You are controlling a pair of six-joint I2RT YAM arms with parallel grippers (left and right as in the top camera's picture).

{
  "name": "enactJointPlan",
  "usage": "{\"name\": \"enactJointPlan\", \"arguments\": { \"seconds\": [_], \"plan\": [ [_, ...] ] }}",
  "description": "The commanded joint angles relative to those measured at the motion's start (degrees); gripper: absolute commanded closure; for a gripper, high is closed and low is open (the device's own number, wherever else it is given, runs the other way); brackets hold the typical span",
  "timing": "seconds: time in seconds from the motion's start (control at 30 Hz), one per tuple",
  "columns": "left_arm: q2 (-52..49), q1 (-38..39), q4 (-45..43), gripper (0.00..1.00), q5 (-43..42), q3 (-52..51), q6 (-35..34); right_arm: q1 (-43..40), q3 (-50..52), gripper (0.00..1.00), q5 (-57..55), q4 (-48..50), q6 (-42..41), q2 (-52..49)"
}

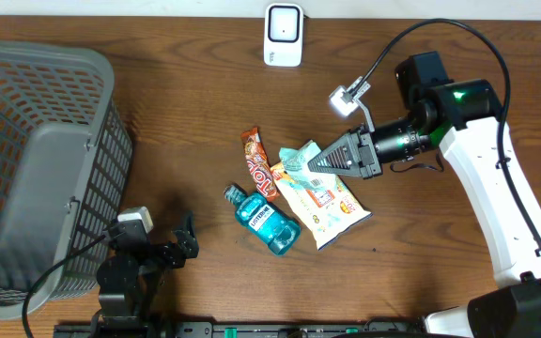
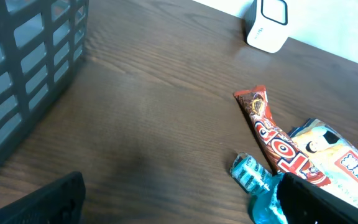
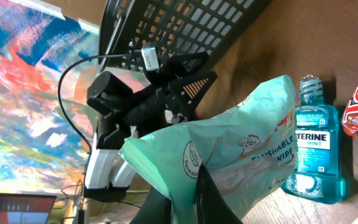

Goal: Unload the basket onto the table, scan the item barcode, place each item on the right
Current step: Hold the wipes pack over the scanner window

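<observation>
Right gripper (image 3: 194,186) jaws pinch tight on one edge of the wipes pack (image 3: 229,149). The pack seems raised off the table (image 1: 158,84) over the orange pouch (image 1: 327,205), probably so it can be turned and shown to the white scanner (image 1: 283,35) at the far edge. Pack is soft, crinkled mint-green film with print, no barcode visible on this face. Left gripper (image 1: 184,246) jaws spread wide, empty, parked by the basket (image 1: 26,94), out of the way.

"TERINE MINT" on mouthwash bottle (image 3: 319,155); "USHABLE WIPE" on green packet (image 3: 241,149)
</observation>
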State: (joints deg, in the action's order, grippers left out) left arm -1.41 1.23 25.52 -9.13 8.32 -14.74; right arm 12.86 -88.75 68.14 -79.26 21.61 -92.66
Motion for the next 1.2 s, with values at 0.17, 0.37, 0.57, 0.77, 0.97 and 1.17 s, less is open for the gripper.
{"name": "enactJointPlan", "arguments": {
  "seconds": [0.17, 0.37, 0.57, 0.77, 0.97, 1.17],
  "plan": [
    [0.0, 0.1, 0.9, 0.02, -0.7, -0.8, 0.8, -0.4, 0.1, 0.98, -0.8, 4.5, 1.2, 1.2],
    [0.0, 0.1, 0.9, 0.02, -0.7, -0.8, 0.8, 1.0, 0.1, 0.99, -11.1, 15.6, -0.7, 1.1],
    [0.0, 0.1, 0.9, 0.02, -0.7, -0.8, 0.8, 5.4, 0.1, 0.99, -47.0, 27.9, -26.1, 0.7],
    [0.0, 0.1, 0.9, 0.02, -0.7, -0.8, 0.8, 10.9, 0.1, 0.99, -63.2, 37.3, -28.7, -0.6],
    [0.0, 0.1, 0.9, 0.02, -0.7, -0.8, 0.8, 11.5, 0.0, 0.99, -67.5, 47.3, -28.3, -5.6],
    [0.0, 0.1, 0.9, 0.02, -0.7, -0.8, 0.8, 11.5, -0.1, 0.98, -76.0, 60.5, -27.0, -13.2]
  ]
}}
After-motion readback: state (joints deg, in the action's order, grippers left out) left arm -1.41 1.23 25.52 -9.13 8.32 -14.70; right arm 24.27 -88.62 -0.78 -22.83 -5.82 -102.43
